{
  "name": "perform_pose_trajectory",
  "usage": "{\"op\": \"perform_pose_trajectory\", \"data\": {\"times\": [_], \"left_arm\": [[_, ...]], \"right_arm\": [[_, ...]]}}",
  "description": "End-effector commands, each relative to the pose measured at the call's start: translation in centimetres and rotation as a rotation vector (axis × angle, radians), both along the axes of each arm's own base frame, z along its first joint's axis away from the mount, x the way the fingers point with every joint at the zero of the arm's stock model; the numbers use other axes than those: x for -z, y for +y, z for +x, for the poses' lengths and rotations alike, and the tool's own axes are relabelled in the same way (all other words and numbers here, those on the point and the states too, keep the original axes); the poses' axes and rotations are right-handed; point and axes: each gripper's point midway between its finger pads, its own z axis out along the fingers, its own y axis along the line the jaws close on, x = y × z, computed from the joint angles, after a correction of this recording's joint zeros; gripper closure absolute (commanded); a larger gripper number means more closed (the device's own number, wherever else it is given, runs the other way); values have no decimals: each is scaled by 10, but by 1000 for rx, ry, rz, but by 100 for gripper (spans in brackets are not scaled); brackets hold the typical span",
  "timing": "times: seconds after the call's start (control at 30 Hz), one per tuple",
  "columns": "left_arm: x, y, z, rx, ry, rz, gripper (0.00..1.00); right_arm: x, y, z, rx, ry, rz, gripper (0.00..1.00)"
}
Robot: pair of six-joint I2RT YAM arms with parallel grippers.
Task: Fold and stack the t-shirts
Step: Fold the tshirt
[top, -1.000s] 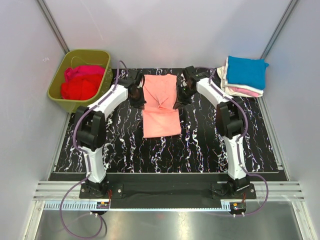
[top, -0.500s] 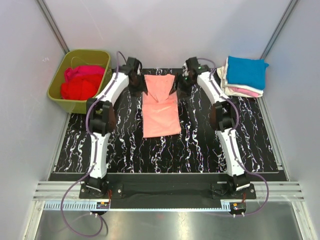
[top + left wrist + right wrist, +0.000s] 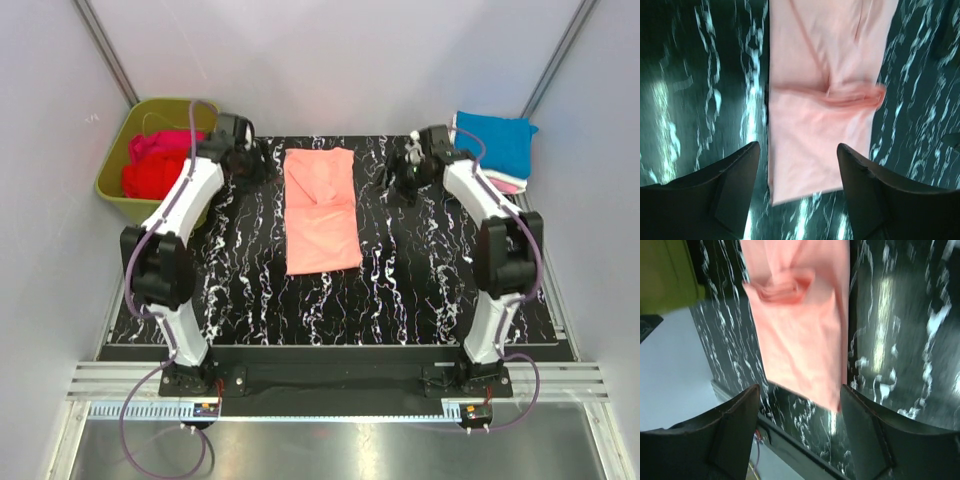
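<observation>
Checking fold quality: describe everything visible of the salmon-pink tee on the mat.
The salmon-pink t-shirt looks like plain soft cotton, folded into a narrow rectangle, no sleeves showing. A diagonal fold edge and a bunched crease cross its far half; the near half is smooth. It lies flat on the black marbled mat, nothing else touching it.

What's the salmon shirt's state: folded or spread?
Partly folded: the salmon shirt lies as a narrow strip, no sleeves sticking out, crease across it.
</observation>
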Motion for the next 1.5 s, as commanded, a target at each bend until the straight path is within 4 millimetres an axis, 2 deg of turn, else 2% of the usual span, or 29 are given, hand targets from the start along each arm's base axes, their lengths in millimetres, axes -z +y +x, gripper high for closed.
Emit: {"op": "perform_pose_trajectory", "data": {"times": [0.0,0.03,0.07,0.1,0.17,0.2,0.23,0.27,0.4,0.57,0.77,0.8,0.87,0.9,1.0,1.2,1.37,1.47], "left_arm": [[28,-15,-43,45,36,-47,32],[21,-15,-54,45,13,-59,32],[24,-17,-59,47,4,-72,32],[46,-16,-78,43,57,-71,32],[47,-17,-90,43,37,-84,32],[62,-17,-104,41,74,-86,32],[61,-17,-109,45,67,-94,32],[72,-17,-118,47,89,-90,32],[80,-19,-135,50,103,-103,33],[96,-24,-151,63,125,-117,33],[113,-24,-164,58,158,-131,33],[114,-24,-166,56,162,-133,33],[116,-25,-168,58,157,-135,34],[118,-26,-170,56,162,-140,34],[124,-30,-176,57,159,-147,34],[140,-40,-186,34,155,-196,35],[151,-37,-183,7,154,-177,36],[156,-34,-180,-25,144,-174,40]], "right_arm": [[10,12,-46,-65,-12,68,28],[13,15,-53,-76,-23,83,28],[13,18,-64,-87,-22,98,28],[31,20,-79,-102,15,111,28],[43,30,-96,-131,48,117,28],[54,31,-105,-140,72,114,28],[61,37,-112,-157,93,109,28],[70,39,-119,-159,115,106,28],[95,48,-124,-162,152,106,31],[130,48,-125,-134,211,81,37],[139,49,-120,-104,209,57,45],[139,49,-119,-100,207,53,53],[141,51,-119,-96,207,43,62],[143,52,-119,-96,212,41,75],[145,54,-119,-103,215,43,100],[146,56,-120,-114,217,49,100],[147,58,-120,-132,223,63,100],[148,59,-121,-136,225,65,100]]}}
